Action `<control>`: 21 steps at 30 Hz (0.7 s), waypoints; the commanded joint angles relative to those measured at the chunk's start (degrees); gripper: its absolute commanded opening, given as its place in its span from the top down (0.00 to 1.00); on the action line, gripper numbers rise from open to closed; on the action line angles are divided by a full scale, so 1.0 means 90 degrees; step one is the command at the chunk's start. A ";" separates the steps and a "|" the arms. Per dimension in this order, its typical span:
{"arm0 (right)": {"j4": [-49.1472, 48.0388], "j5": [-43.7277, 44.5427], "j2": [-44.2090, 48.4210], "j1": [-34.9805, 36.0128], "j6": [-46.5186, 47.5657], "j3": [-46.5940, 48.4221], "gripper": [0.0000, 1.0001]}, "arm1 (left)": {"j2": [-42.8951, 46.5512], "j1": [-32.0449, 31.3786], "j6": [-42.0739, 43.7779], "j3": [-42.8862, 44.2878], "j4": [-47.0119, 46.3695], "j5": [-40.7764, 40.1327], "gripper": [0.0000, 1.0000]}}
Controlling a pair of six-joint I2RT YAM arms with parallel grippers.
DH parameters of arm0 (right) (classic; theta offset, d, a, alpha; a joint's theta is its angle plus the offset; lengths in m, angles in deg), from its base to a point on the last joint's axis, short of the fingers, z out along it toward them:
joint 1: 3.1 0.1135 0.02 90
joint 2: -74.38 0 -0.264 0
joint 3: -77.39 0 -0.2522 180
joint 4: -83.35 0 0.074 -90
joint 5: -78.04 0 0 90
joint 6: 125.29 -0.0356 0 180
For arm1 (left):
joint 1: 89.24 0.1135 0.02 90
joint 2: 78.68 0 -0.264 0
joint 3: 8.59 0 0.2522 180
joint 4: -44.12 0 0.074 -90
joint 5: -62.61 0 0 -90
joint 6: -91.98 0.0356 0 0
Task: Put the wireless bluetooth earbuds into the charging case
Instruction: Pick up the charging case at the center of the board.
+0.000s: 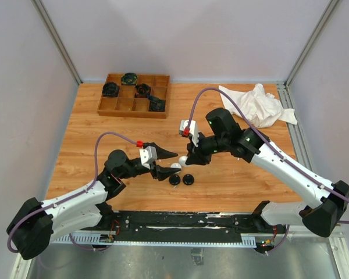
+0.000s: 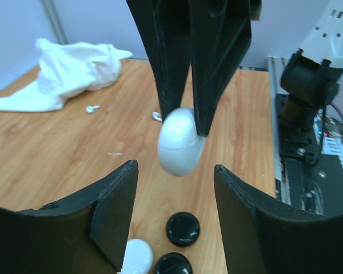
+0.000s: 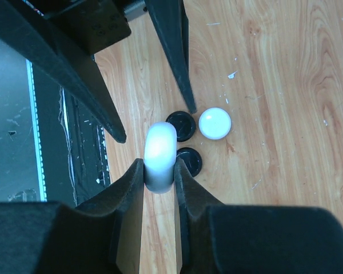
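Note:
My right gripper (image 3: 159,168) is shut on a white charging case (image 3: 160,149), held on edge above the table; its seam shows and the lid looks closed. My left gripper (image 2: 174,172) stands open just in front of that case (image 2: 180,142), one finger on each side, apart from it. On the wood below lie two black round cases (image 2: 183,228) (image 2: 172,265) and another white case (image 2: 136,257). A tiny white earbud (image 2: 92,108) lies near the cloth, and a second one (image 2: 157,116) peeks out beside the right gripper's finger. From above, both grippers (image 1: 173,163) (image 1: 187,160) meet mid-table.
A wooden compartment tray (image 1: 107,104) with dark items in it sits at the back left. A crumpled white cloth (image 1: 259,104) lies at the back right. A black and metal rail (image 1: 180,224) runs along the table's near edge.

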 commanded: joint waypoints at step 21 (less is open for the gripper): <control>0.0182 -0.0819 0.0217 0.0009 0.1041 0.0227 0.97 | -0.1238 0.0232 -0.1985 0.0274 -0.1881 0.1681 0.52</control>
